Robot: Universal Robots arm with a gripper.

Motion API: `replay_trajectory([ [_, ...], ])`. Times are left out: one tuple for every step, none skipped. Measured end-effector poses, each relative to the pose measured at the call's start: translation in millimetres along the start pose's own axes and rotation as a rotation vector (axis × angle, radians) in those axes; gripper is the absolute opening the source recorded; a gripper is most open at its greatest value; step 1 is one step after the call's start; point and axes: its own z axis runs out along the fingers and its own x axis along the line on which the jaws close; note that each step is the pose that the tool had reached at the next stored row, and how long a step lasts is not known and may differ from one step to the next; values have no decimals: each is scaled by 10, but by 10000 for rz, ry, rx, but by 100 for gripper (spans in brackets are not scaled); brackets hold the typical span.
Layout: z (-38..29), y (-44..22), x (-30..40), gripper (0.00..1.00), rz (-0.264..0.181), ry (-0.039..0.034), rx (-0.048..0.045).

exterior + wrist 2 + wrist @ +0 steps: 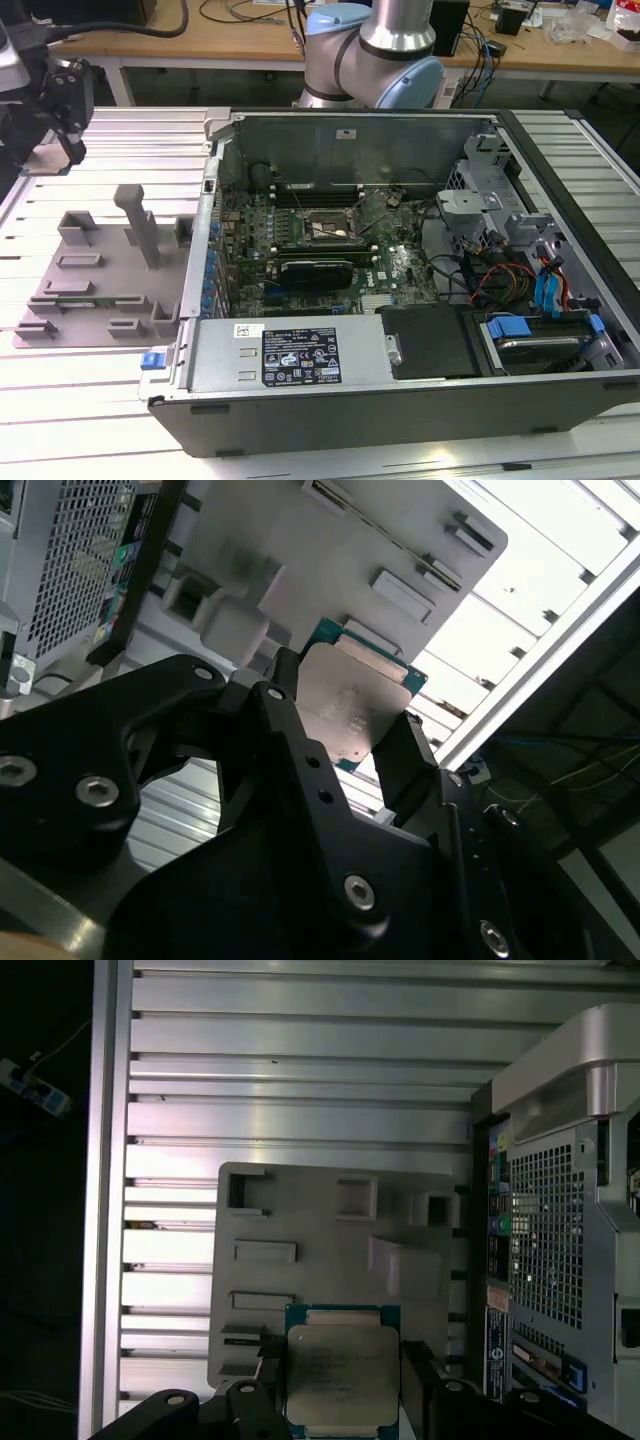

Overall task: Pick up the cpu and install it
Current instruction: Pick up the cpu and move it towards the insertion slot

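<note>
Silver-grey metal of the cpu [342, 1372] sits squarely between the two black fingers [415, 1385] of the end effector [342, 1390] in the first wrist view, with a green edge showing around the plate. The end effector is closed on the cpu. One finger presses on each of two opposite edges, and the chip's flat top faces the camera.

In the second wrist view the cpu [355, 705] is pinched the same way at the fingertips, and the end effector [350, 725] grips it by its sides. The chip is held clear above the grey fixture tray [330, 1235]. That tray lies flat on the slatted aluminium desk [300, 1060], just beside the back panel of the computer case [560, 1190].

In the exterior view the end effector [68, 125] hangs at the exterior view's left, over the far part of the desk [80, 400]. It is above the fixture tray [90, 290] and farther from the camera than the tray. The computer case [400, 385] lies on the desk with its open side up, touching or nearly touching the tray's edge. The motherboard's socket [325, 228] inside the case is well apart from the end effector, toward the exterior view's right. The arm [385, 45] rises behind the case.
</note>
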Motion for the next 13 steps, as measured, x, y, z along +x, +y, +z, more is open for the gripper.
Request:
replay_trajectory([
  [0, -1, -24, 55, 0, 0, 0],
  [0, -1, -48, 55, 1, 0, 0],
  [1, -2, -74, 55, 0, 0, 0],
  [0, -3, -99, 55, 0, 0, 0],
  [1, -4, -134, 55, 0, 0, 0],
  [1, -5, -179, 55, 0, 0, 0],
  [1, -6, -244, 55, 0, 0, 0],
  [2, -7, -273, 55, 0, 0, 1],
  [2, -7, -295, 55, 0, -1, 0],
  [2, -9, -359, 55, -1, 1, 1],
  [2, -10, -399, 55, -1, 1, 0],
  [2, -11, -454, 55, 0, 0, 0],
  [3, -12, -490, 55, 0, 0, 0],
])
